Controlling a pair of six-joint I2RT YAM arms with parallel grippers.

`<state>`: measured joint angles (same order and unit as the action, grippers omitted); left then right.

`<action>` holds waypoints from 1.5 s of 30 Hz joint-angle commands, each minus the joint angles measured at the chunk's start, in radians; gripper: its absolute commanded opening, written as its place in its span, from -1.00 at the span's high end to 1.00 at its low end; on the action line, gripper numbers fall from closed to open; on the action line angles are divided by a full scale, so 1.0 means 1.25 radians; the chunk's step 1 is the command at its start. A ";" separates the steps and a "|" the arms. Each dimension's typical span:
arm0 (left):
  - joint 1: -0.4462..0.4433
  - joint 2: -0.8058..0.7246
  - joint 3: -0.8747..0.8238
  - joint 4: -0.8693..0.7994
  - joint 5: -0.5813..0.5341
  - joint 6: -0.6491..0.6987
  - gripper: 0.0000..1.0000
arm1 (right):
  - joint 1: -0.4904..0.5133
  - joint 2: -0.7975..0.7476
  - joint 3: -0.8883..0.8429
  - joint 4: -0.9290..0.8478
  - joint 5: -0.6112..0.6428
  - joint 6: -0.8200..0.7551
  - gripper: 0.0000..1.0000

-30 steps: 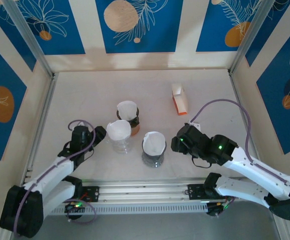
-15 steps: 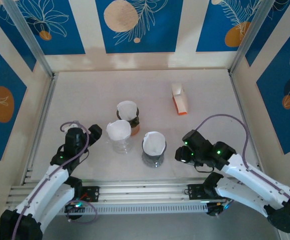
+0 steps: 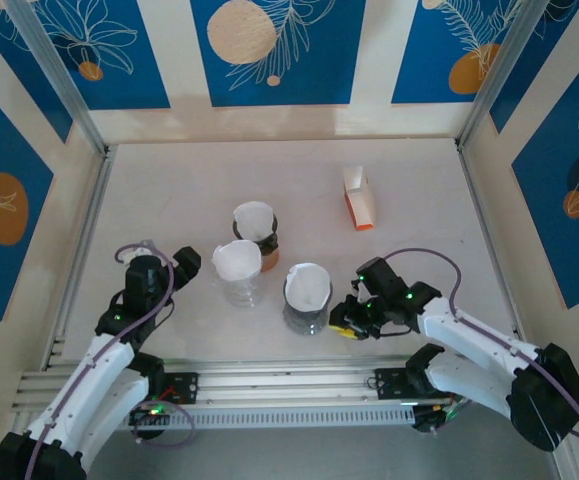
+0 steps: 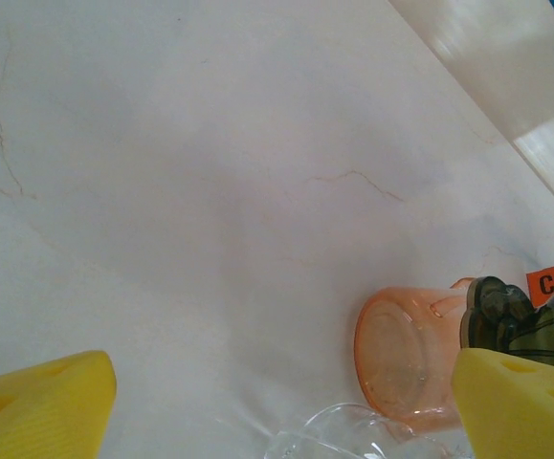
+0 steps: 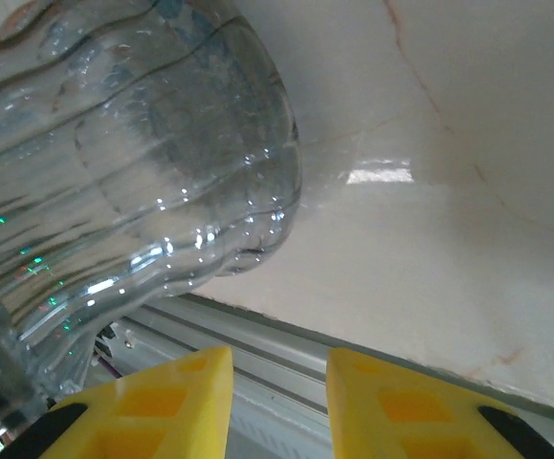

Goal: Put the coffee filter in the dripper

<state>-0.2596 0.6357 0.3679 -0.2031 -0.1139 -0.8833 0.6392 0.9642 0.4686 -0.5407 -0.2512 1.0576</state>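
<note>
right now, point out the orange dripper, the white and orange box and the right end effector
orange dripper (image 4: 406, 356): left wrist view, its orange body
white and orange box (image 3: 359, 200): top external view, its white face
right end effector (image 3: 340, 327): top external view, midway between fingertips

Tabletop (image 3: 189, 180) white marble, faint tan veins. Walls (image 3: 269, 50) blue with white leaf outlines and orange discs, cream stripes between. White filters (image 3: 253, 216) in orange dripper (image 4: 406, 354), clear dripper (image 3: 241, 288), smoky grey dripper (image 3: 307, 316). Carton (image 3: 359, 200) white and orange. Arms (image 3: 479, 345) white, black joints, purple cables (image 3: 424, 250). Yellow pads (image 4: 37, 406) on left claw (image 4: 277, 411), right claw (image 5: 277, 392).
</note>
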 commanded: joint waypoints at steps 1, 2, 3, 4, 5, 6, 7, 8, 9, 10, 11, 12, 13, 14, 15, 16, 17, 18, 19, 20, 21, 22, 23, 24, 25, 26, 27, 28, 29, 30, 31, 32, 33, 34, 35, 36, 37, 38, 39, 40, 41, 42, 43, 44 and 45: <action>0.013 -0.008 0.016 -0.012 -0.012 0.012 -0.82 | 0.005 0.020 -0.014 0.057 -0.026 0.032 0.36; 0.014 -0.009 0.017 -0.014 -0.012 0.012 -0.82 | 0.005 0.030 -0.015 0.064 -0.022 0.035 0.37; 0.015 -0.009 0.017 -0.013 -0.012 0.012 -0.82 | 0.005 0.040 -0.017 0.073 -0.021 0.040 0.39; 0.016 -0.009 0.017 -0.013 -0.012 0.013 -0.82 | 0.005 0.051 -0.019 0.086 -0.021 0.044 0.40; 0.017 -0.009 0.017 -0.014 -0.012 0.014 -0.82 | 0.005 0.063 -0.020 0.097 -0.019 0.048 0.41; 0.018 -0.008 0.016 -0.014 -0.012 0.013 -0.83 | 0.005 0.074 -0.023 0.111 -0.019 0.051 0.42; 0.019 -0.008 0.016 -0.015 -0.012 0.013 -0.82 | 0.005 0.085 -0.025 0.126 -0.019 0.054 0.43; 0.020 -0.007 0.016 -0.015 -0.012 0.013 -0.82 | 0.005 0.095 -0.025 0.138 -0.020 0.057 0.43; 0.021 -0.008 0.016 -0.015 -0.012 0.014 -0.82 | 0.005 0.105 -0.024 0.154 -0.021 0.061 0.43; 0.022 -0.007 0.015 -0.018 -0.011 0.013 -0.82 | 0.005 0.115 -0.022 0.171 -0.023 0.063 0.44; 0.023 -0.009 0.014 -0.017 -0.011 0.013 -0.82 | 0.005 0.122 -0.019 0.183 -0.023 0.064 0.44; 0.024 -0.010 0.014 -0.018 -0.012 0.013 -0.83 | 0.005 0.129 -0.016 0.195 -0.020 0.066 0.44; 0.025 -0.011 0.012 -0.018 -0.012 0.013 -0.82 | 0.005 0.137 -0.011 0.206 -0.017 0.067 0.45; 0.027 -0.012 0.012 -0.019 -0.012 0.013 -0.82 | 0.005 0.146 -0.005 0.216 -0.016 0.068 0.45; 0.028 -0.014 0.012 -0.020 -0.012 0.013 -0.82 | 0.005 0.155 -0.001 0.230 -0.015 0.071 0.45; 0.028 -0.014 0.012 -0.021 -0.012 0.013 -0.82 | 0.006 0.165 0.004 0.243 -0.017 0.072 0.46; 0.030 -0.015 0.012 -0.023 -0.012 0.013 -0.82 | 0.007 0.177 0.010 0.256 -0.016 0.073 0.46; 0.031 -0.016 0.012 -0.024 -0.010 0.014 -0.82 | 0.007 0.189 0.018 0.266 -0.015 0.073 0.47; 0.032 -0.016 0.012 -0.025 -0.011 0.014 -0.82 | 0.008 0.203 0.025 0.275 -0.015 0.072 0.47; 0.033 -0.017 0.011 -0.026 -0.011 0.013 -0.83 | 0.009 0.214 0.031 0.283 -0.015 0.072 0.47; 0.035 -0.018 0.012 -0.027 -0.010 0.013 -0.82 | 0.010 0.228 0.038 0.292 -0.015 0.072 0.48; 0.036 -0.018 0.013 -0.028 -0.008 0.013 -0.83 | 0.012 0.241 0.045 0.303 -0.017 0.072 0.48; 0.037 -0.019 0.014 -0.029 -0.008 0.013 -0.83 | 0.014 0.253 0.051 0.308 -0.018 0.072 0.48; 0.038 -0.021 0.014 -0.029 -0.008 0.013 -0.83 | 0.017 0.264 0.059 0.314 -0.017 0.070 0.48; 0.039 -0.023 0.015 -0.030 -0.008 0.014 -0.83 | 0.019 0.275 0.066 0.318 -0.017 0.068 0.48; 0.040 -0.024 0.017 -0.032 -0.008 0.015 -0.83 | 0.021 0.284 0.073 0.320 -0.016 0.066 0.48; 0.042 -0.024 0.019 -0.034 -0.009 0.016 -0.83 | 0.022 0.291 0.079 0.318 -0.016 0.065 0.48; 0.042 -0.023 0.021 -0.035 -0.010 0.018 -0.84 | 0.021 0.295 0.083 0.315 -0.016 0.062 0.48; 0.042 -0.023 0.025 -0.036 -0.011 0.021 -0.85 | 0.020 0.294 0.086 0.310 -0.015 0.059 0.48; 0.043 -0.021 0.029 -0.040 -0.014 0.021 -0.88 | 0.020 0.290 0.087 0.299 -0.009 0.057 0.48; 0.044 -0.019 0.035 -0.044 -0.018 0.022 -0.98 | 0.017 0.281 0.086 0.285 -0.002 0.052 0.48; 0.044 -0.017 0.039 -0.045 -0.019 0.025 -1.00 | 0.014 0.271 0.084 0.271 0.005 0.048 0.48; 0.044 -0.013 0.044 -0.047 -0.021 0.027 -1.00 | 0.011 0.256 0.081 0.249 0.018 0.043 0.47; 0.044 -0.010 0.048 -0.048 -0.022 0.029 -1.00 | 0.007 0.238 0.078 0.224 0.033 0.037 0.45; 0.045 -0.007 0.053 -0.049 -0.025 0.030 -1.00 | 0.004 0.223 0.077 0.201 0.046 0.032 0.44; 0.045 -0.004 0.058 -0.053 -0.029 0.030 -1.00 | 0.002 0.203 0.076 0.174 0.061 0.025 0.42; 0.044 0.000 0.064 -0.055 -0.033 0.032 -1.00 | -0.002 0.182 0.076 0.148 0.074 0.021 0.38; 0.044 0.003 0.069 -0.057 -0.038 0.031 -1.00 | -0.005 0.165 0.078 0.125 0.087 0.016 0.34; 0.044 0.007 0.076 -0.060 -0.045 0.030 -0.99 | -0.009 0.143 0.081 0.098 0.104 0.010 0.29; 0.044 0.011 0.084 -0.062 -0.055 0.026 -1.00 | -0.015 0.122 0.086 0.074 0.120 0.003 0.23; 0.044 0.017 0.092 -0.062 -0.062 0.024 -0.99 | -0.021 0.106 0.092 0.053 0.137 -0.005 0.17; 0.044 0.026 0.104 -0.060 -0.069 0.023 -0.99 | -0.026 0.087 0.101 0.029 0.160 -0.016 0.06; 0.044 0.040 0.117 -0.056 -0.073 0.025 -0.99 | -0.030 0.071 0.110 0.009 0.183 -0.028 -0.06; 0.044 0.056 0.133 -0.054 -0.075 0.029 -0.99 | -0.032 0.062 0.117 -0.007 0.202 -0.036 -0.18; 0.044 0.079 0.156 -0.058 -0.081 0.037 -0.99 | -0.037 0.052 0.127 -0.022 0.221 -0.048 -0.26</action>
<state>-0.2169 0.6941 0.4904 -0.2680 -0.1722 -0.8600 0.6056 1.0641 0.5819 -0.4473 -0.0746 1.0557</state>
